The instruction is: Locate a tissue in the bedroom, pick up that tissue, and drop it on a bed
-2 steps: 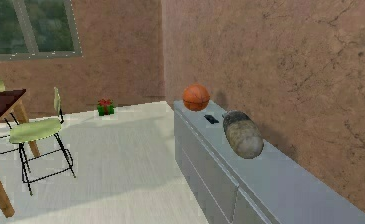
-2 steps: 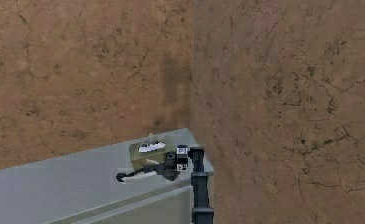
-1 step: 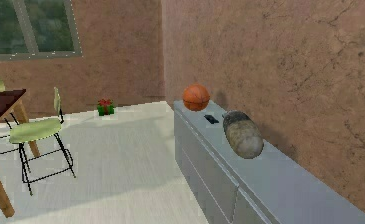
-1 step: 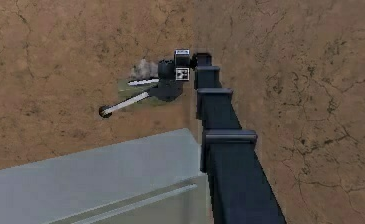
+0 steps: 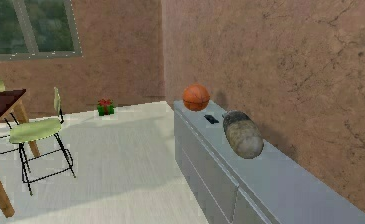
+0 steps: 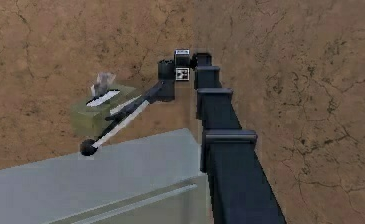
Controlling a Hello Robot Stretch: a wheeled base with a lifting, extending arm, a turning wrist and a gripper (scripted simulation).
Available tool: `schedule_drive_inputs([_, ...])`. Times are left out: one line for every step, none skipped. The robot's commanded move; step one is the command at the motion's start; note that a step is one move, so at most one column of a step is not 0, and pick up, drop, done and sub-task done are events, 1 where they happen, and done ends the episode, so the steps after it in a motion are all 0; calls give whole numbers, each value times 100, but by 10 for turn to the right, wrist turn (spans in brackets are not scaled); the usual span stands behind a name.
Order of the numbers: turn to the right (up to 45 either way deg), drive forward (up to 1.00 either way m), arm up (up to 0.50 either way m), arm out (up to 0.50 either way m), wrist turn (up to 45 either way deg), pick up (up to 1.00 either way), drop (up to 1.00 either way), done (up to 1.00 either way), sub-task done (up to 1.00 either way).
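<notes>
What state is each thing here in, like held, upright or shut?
Tissue box: held at the gripper, clear of the dresser top, tissue sticking up.
Dresser: drawers shut.
Orange ball: at rest on the dresser.
Chair: upright, nobody on it.
Grey mottled object: lying on the dresser.

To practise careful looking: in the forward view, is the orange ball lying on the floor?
No, the orange ball sits on top of the grey dresser, well above the pale floor.
</notes>
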Motion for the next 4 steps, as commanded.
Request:
schedule_drive_inputs([0,0,0,0,-240,0,0,0,0])
schedule_drive_inputs([0,0,0,-34,0,0,0,0,0])
schedule_drive_inputs([-450,0,0,0,0,0,0,0,0])
schedule_drive_inputs([-450,0,0,0,0,0,0,0,0])
